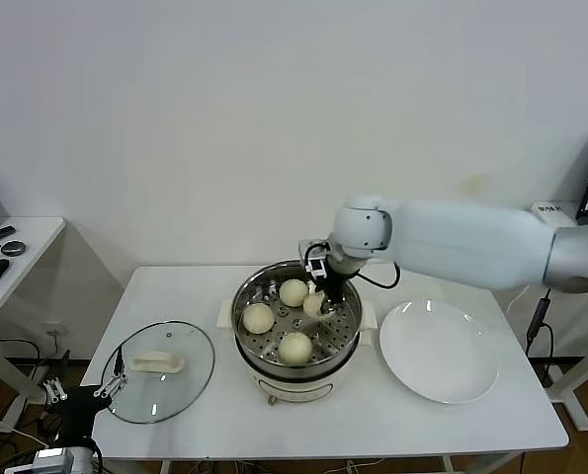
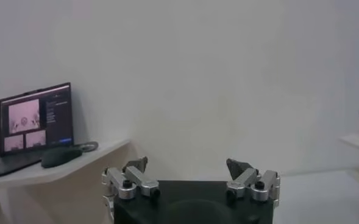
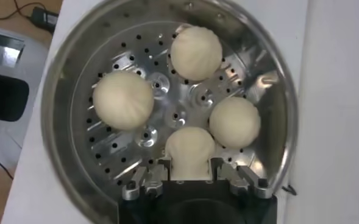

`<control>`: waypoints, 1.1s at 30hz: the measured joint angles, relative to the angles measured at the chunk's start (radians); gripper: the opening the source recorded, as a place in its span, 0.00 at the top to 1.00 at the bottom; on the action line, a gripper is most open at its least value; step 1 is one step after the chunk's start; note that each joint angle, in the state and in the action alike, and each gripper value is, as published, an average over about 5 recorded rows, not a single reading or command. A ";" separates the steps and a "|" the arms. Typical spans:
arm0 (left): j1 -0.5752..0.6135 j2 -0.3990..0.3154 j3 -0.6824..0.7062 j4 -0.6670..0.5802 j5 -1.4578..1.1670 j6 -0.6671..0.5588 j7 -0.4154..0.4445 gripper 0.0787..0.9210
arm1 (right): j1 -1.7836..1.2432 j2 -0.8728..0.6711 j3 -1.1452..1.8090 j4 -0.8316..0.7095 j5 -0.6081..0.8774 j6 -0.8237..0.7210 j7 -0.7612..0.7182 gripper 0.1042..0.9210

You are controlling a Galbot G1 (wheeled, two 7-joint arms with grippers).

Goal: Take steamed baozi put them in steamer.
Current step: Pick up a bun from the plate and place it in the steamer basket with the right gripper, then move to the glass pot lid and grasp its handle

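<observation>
Soft dough, so the right gripper (image 3: 191, 176) pinches the last bao (image 3: 190, 146) lightly by its sides over the steamer (image 3: 63, 91), left gripper (image 2: 191, 182) spread.

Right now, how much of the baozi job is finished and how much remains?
Three baozi already lie on the perforated tray of the steamer. The fourth baozi is in the right claw, shut on it low over the tray. The white plate is empty. Left to do: release this bun. The left claw waits open, away from the table.

Plain white wall (image 1: 224, 118) behind a white table (image 1: 392, 420), side desk (image 1: 27, 242) left.
</observation>
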 measured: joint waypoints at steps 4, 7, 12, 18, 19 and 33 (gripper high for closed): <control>0.002 0.002 -0.003 0.000 0.000 0.000 0.000 0.12 | -0.028 0.011 0.000 -0.015 -0.007 -0.009 0.009 0.58; 0.002 0.003 -0.004 0.000 0.000 -0.001 0.000 0.12 | -0.045 0.014 0.003 -0.019 -0.010 -0.016 0.014 0.49; 0.000 0.004 -0.005 0.000 0.000 -0.001 0.000 0.12 | -0.051 0.013 0.014 -0.015 -0.010 -0.023 0.015 0.31; -0.006 0.004 -0.002 0.001 -0.001 0.001 0.000 0.12 | -0.026 -0.015 0.028 0.017 -0.013 -0.024 0.012 0.14; -0.006 0.004 -0.001 0.000 -0.001 0.001 0.001 0.12 | -0.020 -0.024 0.032 0.026 -0.014 -0.024 0.012 0.13; -0.013 0.002 0.008 0.007 0.002 0.001 0.005 0.12 | -0.114 -0.308 0.233 0.225 0.037 0.047 0.188 0.12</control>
